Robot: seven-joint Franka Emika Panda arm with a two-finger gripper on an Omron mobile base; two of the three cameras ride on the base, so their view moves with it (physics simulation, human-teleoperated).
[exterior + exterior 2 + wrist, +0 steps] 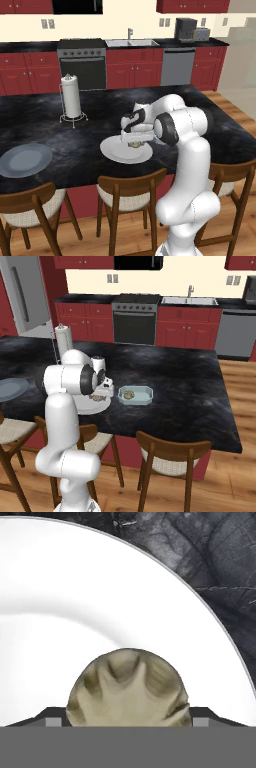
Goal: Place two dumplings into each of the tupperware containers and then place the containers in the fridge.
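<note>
No readable text, label or number on anything.

Plate [117,152] near the worktop's [45,120] front edge, one dumpling [128,688] on it, between the jaws. Tupperware container [135,395] just beside the plate, holding a dumpling [129,394]. Second plate [24,160] toward the front left corner; paper towel holder [71,98] behind, mid-worktop.

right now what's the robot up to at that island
The white arm has its gripper lowered onto a white plate on the black island counter, fingers either side of a dumpling but not yet clamped. Beside the plate a pale blue-green tupperware container already holds a dumpling. A grey plate lies further left, and a paper towel holder stands behind.
</note>
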